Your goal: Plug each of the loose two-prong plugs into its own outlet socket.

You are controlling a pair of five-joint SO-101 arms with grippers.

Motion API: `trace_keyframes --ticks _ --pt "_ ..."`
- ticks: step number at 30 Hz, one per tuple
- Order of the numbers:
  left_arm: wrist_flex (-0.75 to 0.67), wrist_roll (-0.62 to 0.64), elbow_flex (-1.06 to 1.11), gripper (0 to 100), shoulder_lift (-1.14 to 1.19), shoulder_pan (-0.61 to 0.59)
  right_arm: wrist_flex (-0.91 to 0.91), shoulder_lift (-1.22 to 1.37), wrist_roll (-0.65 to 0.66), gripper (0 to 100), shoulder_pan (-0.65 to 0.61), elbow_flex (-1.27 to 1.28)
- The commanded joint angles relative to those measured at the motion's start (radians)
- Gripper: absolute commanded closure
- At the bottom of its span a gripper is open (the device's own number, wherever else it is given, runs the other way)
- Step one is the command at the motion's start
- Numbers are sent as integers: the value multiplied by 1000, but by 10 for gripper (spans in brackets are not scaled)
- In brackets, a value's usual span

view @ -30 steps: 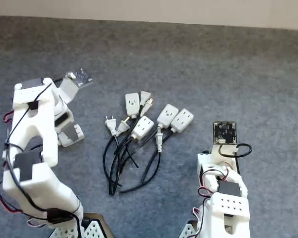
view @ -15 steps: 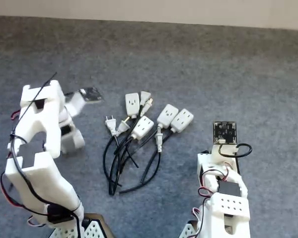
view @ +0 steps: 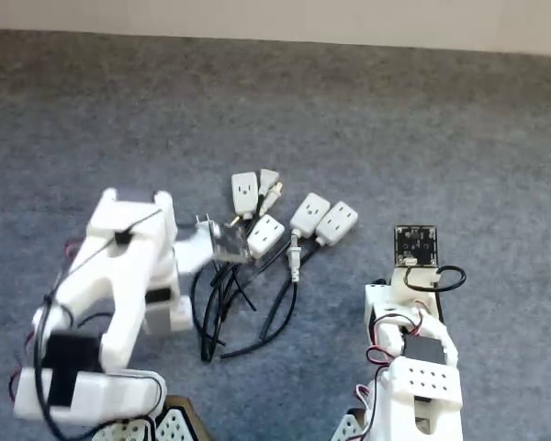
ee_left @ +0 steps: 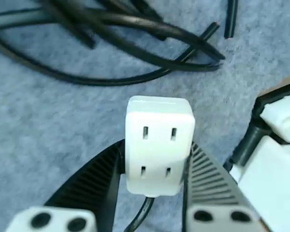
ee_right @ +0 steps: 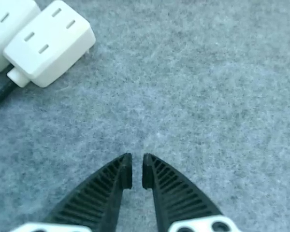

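Observation:
A cluster of white outlet sockets and two-prong plugs on black cords (view: 222,312) lies mid-table. My left gripper (view: 162,321) hangs to the left of the cluster, with a socket (view: 264,234) between its fingers. In the left wrist view the left gripper (ee_left: 154,159) is closed on a white outlet socket (ee_left: 158,140) lying face up on the carpet, one black finger (ee_left: 99,179) on each side. A loose plug (view: 295,253) lies beside two more sockets (view: 323,219). My right gripper (ee_right: 137,175) is shut on nothing, low over bare carpet, short of a socket (ee_right: 50,42).
Grey carpet (view: 395,119) covers the table. Black cords (ee_left: 111,29) with cut ends loop beyond the held socket. Another socket (view: 244,191) and a plug (view: 270,186) lie at the back of the cluster. The right arm (view: 413,312) sits folded at the front right.
The left arm has swung from the table's left side rightward toward the cluster, covering the left-hand plugs. The right arm and the sockets in the cluster have not moved.

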Motion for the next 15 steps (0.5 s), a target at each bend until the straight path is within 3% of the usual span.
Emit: trace_keyframes --ticks 1,10,15 --pt "-138 9 193 995 -136 41 -18 -15 12 943 -31 -5" --pt "-161 37 208 986 -139 38 -18 -13 48 943 -39 -5" --pt "-161 60 220 830 -148 35 -18 -13 51 943 -39 -4"
